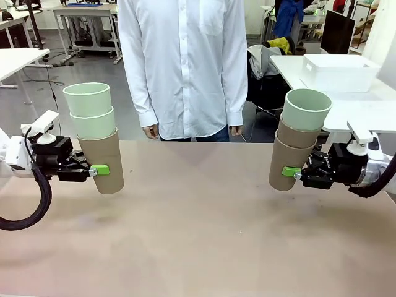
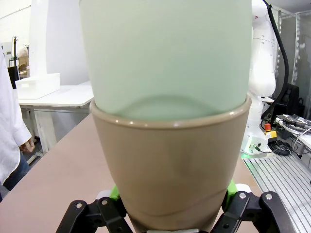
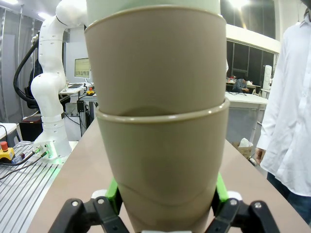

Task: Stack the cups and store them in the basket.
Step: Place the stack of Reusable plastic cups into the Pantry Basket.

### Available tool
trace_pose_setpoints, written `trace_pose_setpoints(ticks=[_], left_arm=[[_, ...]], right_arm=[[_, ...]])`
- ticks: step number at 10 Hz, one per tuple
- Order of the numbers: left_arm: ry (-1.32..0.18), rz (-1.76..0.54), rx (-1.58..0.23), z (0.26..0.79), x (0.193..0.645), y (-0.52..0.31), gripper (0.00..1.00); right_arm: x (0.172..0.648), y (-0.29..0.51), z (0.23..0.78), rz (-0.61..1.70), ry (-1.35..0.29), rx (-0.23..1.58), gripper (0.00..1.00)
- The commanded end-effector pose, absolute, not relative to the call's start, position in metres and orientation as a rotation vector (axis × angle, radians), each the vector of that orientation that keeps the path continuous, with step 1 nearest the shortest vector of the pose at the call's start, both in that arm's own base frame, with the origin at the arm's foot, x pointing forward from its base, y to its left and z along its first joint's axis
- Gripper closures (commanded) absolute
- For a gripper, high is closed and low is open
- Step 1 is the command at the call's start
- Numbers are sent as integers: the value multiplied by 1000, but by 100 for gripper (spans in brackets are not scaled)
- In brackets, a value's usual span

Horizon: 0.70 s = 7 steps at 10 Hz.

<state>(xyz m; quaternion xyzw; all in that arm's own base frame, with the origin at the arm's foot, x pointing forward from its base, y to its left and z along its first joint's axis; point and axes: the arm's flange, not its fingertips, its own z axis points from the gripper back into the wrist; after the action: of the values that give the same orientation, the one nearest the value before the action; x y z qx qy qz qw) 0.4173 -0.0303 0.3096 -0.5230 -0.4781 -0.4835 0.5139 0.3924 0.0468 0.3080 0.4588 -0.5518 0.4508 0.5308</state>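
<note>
Brown-based left stack (image 2: 170,145) closest, pinched in my left tool (image 1: 101,170); right tool (image 1: 289,172) pinches the right stack (image 1: 300,133); both off the tabletop (image 1: 198,235) for merging

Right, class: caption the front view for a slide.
Left hand holds one three-cup stack, right hand another, over the table.

Matte brown tabletop (image 1: 198,235) spans foreground. Person in white button shirt (image 1: 182,62) + blue jeans (image 1: 213,135) stands at its far edge, centre. Behind, R side: white side table (image 1: 371,102), black monitor (image 1: 337,31), chair w/ grey garment (image 1: 258,60), yellow item (image 1: 281,44) just beside it. Back L: white desks (image 1: 18,59) on grey floor (image 1: 93,71). Right wrist view: red stop button on yellow box (image 3: 6,151), grooved metal plate (image 3: 24,194) alongside tabletop.
</note>
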Motion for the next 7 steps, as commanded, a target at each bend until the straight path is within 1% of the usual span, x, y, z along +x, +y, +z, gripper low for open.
trace_pose_setpoints(ticks=[1, 7], left_arm=[[-1158, -1168, -1261, 315, 418, -30, 15], [-1158, -1168, -1261, 315, 418, -30, 15]], right_arm=[[393, 46, 312, 1079, -1333, 1094, 13], [393, 46, 312, 1079, -1333, 1094, 13]])
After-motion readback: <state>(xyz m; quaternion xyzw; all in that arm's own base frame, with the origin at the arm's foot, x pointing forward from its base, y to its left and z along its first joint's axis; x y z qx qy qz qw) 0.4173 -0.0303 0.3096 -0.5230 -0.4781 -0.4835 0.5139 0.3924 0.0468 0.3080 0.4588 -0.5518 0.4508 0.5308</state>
